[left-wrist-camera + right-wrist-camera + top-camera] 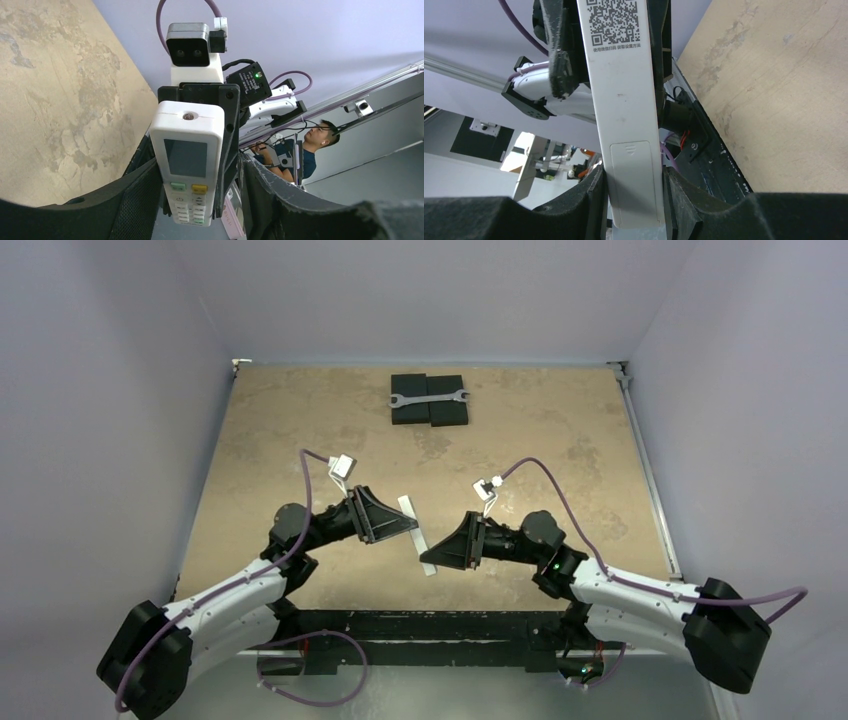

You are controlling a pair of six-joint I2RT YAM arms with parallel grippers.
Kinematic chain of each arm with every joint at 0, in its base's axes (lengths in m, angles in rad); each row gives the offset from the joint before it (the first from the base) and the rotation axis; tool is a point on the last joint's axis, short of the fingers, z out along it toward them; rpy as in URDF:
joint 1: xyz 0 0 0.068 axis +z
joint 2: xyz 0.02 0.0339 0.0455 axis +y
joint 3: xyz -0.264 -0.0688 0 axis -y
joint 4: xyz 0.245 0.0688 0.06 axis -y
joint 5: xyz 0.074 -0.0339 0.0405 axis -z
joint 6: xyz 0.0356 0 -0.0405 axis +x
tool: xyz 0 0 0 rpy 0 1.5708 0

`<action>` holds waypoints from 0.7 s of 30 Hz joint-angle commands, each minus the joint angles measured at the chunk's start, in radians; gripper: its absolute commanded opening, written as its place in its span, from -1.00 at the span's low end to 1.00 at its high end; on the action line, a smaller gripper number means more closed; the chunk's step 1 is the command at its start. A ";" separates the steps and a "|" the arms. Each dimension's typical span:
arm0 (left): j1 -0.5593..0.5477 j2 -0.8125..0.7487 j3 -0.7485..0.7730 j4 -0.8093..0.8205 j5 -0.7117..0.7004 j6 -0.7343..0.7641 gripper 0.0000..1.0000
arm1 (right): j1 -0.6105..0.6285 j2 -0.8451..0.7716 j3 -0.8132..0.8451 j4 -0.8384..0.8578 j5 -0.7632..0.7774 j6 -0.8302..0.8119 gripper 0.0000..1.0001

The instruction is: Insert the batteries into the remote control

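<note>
The remote control [413, 532] hung above the table [300, 430], held by the right gripper alone; the left gripper [398, 523] was closing around the end with the screen, its fingers [145, 200] still wider apart than the remote's long edges; the screen [185, 157] faced the left wrist camera. The right gripper [434, 550] was clamped on the opposite face, at the end with the battery cover [634, 172]; that cover sat shut and flush, so the compartment's contents were hidden. A printed code [613, 22] marked the back. At the far end of the table a wrench [429, 398] lay across two black blocks [430, 416].
</note>
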 commanded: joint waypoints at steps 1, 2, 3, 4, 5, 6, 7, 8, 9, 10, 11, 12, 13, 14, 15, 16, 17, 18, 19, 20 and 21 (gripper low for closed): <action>0.005 0.013 -0.007 0.088 0.024 -0.014 0.04 | -0.004 -0.001 -0.003 0.061 -0.004 -0.001 -1.00; 0.004 0.016 -0.007 0.090 0.025 -0.014 -0.01 | -0.004 0.002 -0.003 0.063 -0.003 0.000 -1.00; 0.005 0.019 -0.007 0.092 0.025 -0.013 -0.06 | -0.004 0.004 -0.003 0.064 -0.002 0.000 -1.00; 0.005 0.022 -0.009 0.094 0.026 -0.013 -0.13 | -0.004 0.007 -0.003 0.065 -0.003 0.000 -1.00; 0.005 0.025 -0.010 0.098 0.026 -0.013 -0.21 | -0.004 0.008 -0.003 0.069 -0.004 0.001 -1.00; 0.005 0.028 -0.010 0.102 0.026 -0.012 -0.28 | -0.004 0.009 -0.003 0.069 -0.004 0.002 -1.00; 0.005 0.030 -0.011 0.104 0.025 -0.014 -0.33 | -0.004 0.009 -0.003 0.067 -0.004 0.002 -1.00; 0.005 0.034 -0.013 0.109 0.027 -0.014 -0.42 | -0.004 0.008 -0.002 0.065 -0.003 0.002 -1.00; 0.005 0.035 -0.014 0.113 0.026 -0.016 -0.49 | -0.004 0.008 -0.003 0.064 -0.002 0.002 -1.00; 0.005 0.037 -0.013 0.114 0.026 -0.015 -0.70 | -0.004 0.007 -0.002 0.061 -0.002 0.002 -1.00; 0.005 0.038 -0.013 0.115 0.025 -0.015 -0.88 | -0.004 0.005 -0.003 0.058 -0.001 0.000 -1.00; 0.005 0.040 -0.014 0.115 0.023 -0.014 -1.00 | -0.004 0.003 -0.003 0.053 0.000 0.000 -0.95; 0.005 0.042 -0.016 0.114 0.021 -0.012 -1.00 | -0.004 0.000 -0.003 0.048 0.001 0.000 -0.86; 0.005 0.046 -0.018 0.115 0.018 -0.011 -1.00 | -0.004 -0.005 -0.002 0.040 0.005 -0.001 -0.71; 0.005 0.051 -0.021 0.120 0.020 -0.012 -1.00 | -0.004 -0.010 -0.003 0.033 0.009 -0.003 -0.53; 0.005 0.056 -0.021 0.126 0.021 -0.013 -1.00 | -0.004 -0.020 -0.002 0.024 0.012 -0.007 -0.33; 0.005 0.058 -0.020 0.128 0.021 -0.013 -1.00 | -0.004 -0.031 -0.001 0.009 0.016 -0.013 -0.10; 0.005 0.059 -0.019 0.130 0.017 -0.015 -1.00 | -0.004 -0.042 0.002 -0.010 0.025 -0.023 0.11; 0.005 0.060 -0.017 0.129 0.017 -0.014 -1.00 | -0.004 -0.053 0.005 -0.031 0.032 -0.032 0.23; 0.004 0.062 -0.013 0.125 0.016 -0.011 -1.00 | -0.004 -0.065 0.009 -0.056 0.041 -0.044 0.33; 0.005 0.064 -0.007 0.118 0.018 -0.006 -1.00 | -0.004 -0.078 0.014 -0.089 0.057 -0.057 0.41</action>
